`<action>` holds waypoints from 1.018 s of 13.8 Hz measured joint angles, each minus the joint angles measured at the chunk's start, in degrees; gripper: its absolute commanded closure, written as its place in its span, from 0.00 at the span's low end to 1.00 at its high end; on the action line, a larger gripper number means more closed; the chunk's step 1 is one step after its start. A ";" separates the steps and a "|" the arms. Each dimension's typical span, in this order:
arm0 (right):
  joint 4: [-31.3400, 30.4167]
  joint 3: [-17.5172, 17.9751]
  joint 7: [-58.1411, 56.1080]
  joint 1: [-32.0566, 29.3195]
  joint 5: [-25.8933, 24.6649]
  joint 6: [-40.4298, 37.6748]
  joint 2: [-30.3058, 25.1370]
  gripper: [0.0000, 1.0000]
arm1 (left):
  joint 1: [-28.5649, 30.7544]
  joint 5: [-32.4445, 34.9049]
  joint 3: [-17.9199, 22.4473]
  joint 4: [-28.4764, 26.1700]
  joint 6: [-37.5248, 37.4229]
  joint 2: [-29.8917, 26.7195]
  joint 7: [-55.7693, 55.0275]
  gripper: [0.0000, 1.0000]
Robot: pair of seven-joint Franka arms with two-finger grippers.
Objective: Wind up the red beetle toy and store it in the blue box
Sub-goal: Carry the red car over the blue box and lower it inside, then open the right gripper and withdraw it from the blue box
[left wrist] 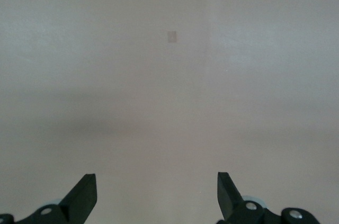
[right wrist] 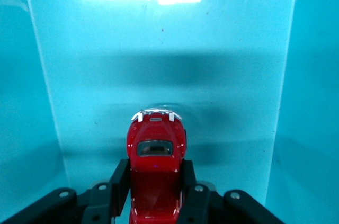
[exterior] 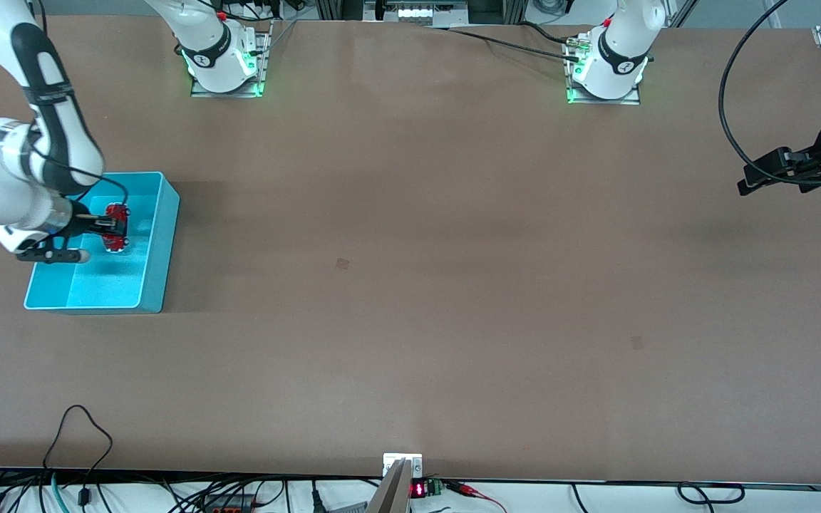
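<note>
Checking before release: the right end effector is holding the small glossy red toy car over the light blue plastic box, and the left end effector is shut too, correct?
Not quite: the left end effector is open, as the left wrist view shows. The rest holds.

I can read no clear text anywhere; a small black display module (exterior: 418, 489) at the table's near edge glows with red digits too small for me to make out.

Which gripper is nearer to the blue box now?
Right. The right gripper holds the red beetle toy inside the blue box; the left gripper waits, open, over the table's other end.
</note>
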 measured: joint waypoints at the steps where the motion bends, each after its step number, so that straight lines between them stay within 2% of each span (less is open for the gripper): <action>1: -1.48 0.00 0.03 0.00 -0.51 1.48 0.01 0.95 | -0.07 0.00 -0.18 0.00 0.34 0.01 0.00 0.00; 2: -2.11 0.00 0.06 0.00 -0.71 1.90 0.00 0.85 | -0.16 0.00 -0.29 0.00 0.73 0.01 0.00 0.00; 3: -2.39 0.00 0.06 0.00 -0.74 1.92 0.00 0.64 | -0.28 0.00 -0.36 0.00 1.05 0.01 0.00 0.00; 4: -2.54 0.00 0.06 0.00 -0.75 1.92 0.00 0.04 | -0.36 0.00 -0.44 0.00 1.23 0.01 0.02 0.00; 5: -2.63 0.00 0.06 0.00 -0.75 1.91 0.00 0.00 | -0.37 0.00 -0.55 0.00 1.34 0.01 0.02 0.00; 10: -0.54 0.18 0.05 0.12 -1.01 1.11 -2.18 0.00 | -0.35 0.00 -1.22 0.15 2.39 -0.17 0.22 0.00; 14: 10.73 1.56 0.03 0.48 -1.04 -13.59 -6.71 0.00 | -0.25 -0.18 -4.25 0.17 3.08 -1.26 -0.08 0.00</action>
